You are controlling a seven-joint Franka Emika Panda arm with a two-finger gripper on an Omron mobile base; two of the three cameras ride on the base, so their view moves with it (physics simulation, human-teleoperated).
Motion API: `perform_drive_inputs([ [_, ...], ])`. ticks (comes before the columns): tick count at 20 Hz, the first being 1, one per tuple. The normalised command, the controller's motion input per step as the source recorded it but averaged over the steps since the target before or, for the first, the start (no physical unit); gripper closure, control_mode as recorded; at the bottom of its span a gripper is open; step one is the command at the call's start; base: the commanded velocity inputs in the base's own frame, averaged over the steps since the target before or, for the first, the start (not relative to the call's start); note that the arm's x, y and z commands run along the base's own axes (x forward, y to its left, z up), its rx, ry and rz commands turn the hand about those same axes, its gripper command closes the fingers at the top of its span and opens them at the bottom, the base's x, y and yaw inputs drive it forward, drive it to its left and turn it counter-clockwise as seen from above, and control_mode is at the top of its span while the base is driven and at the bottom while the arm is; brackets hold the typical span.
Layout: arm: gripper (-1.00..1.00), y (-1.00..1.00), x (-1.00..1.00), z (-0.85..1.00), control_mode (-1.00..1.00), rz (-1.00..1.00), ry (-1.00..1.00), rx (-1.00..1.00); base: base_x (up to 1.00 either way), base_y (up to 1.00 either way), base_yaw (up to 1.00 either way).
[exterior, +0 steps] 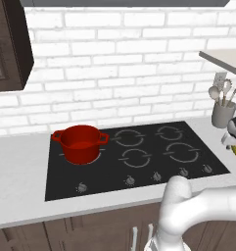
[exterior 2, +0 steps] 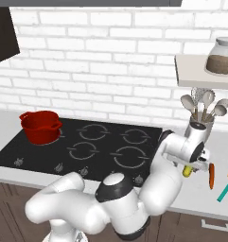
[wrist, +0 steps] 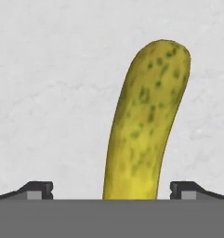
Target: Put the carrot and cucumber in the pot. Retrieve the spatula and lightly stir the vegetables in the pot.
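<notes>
One cucumber (wrist: 148,125), one carrot (exterior 2: 211,175)

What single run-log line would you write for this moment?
phase: reaching for cucumber | gripper: open, astride cucumber | carrot: on counter, near spatula | pot: on left burner, empty

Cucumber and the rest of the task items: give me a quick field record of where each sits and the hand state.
cucumber: lying on the pale counter, between the open fingertips, not gripped
hand: open, low over the counter right of the stove
carrot: on the counter, just right of the hand
spatula: on the counter, right of the carrot
pot: on the stove's left burner, looks empty
</notes>
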Motion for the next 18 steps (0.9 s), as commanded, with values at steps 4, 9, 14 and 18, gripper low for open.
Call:
perform_drive_inputs([
  [4, -1.00, -0.23, 0.08, -0.31, -1.00, 0.01, 0.00, 0.00, 0.00, 0.00, 0.00],
  [9, 1.00, -0.03, 0.38, -0.51, -1.00, 0.02, 0.01, 0.00, 0.00, 0.00, 0.00],
  [14, 1.00, 0.19, 0.03, -0.27, -1.00, 0.04, 0.00, 0.00, 0.00, 0.00, 0.00],
  [18, 1.00, 0.57, -0.32, -0.09, -1.00, 0.00, -0.08, 0.00, 0.00, 0.00, 0.00],
])
